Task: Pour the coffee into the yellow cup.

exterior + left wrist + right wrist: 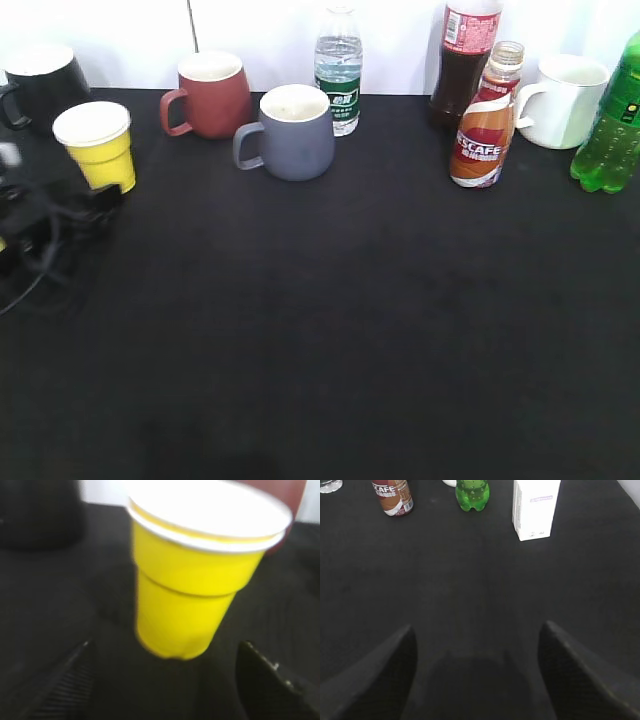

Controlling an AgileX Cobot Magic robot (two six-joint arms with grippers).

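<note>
The yellow cup (98, 148) stands at the far left of the black table, empty with a white inside. In the left wrist view it fills the frame (195, 575), a little blurred, just ahead of my open left gripper (170, 680), whose fingers sit apart on either side below it. In the exterior view the left gripper (75, 210) is the dark shape right in front of the cup. The coffee bottle (487, 120) stands uncapped at the back right. It also shows in the right wrist view (394, 497), far ahead of my open, empty right gripper (477, 645).
A black mug (40, 85), a red-brown mug (210, 95), a grey mug (295, 132) and a water bottle (338, 70) line the back. A cola bottle (462, 60), a white mug (562, 100) and a green bottle (612, 125) flank the coffee. A white carton (535, 507) stands right.
</note>
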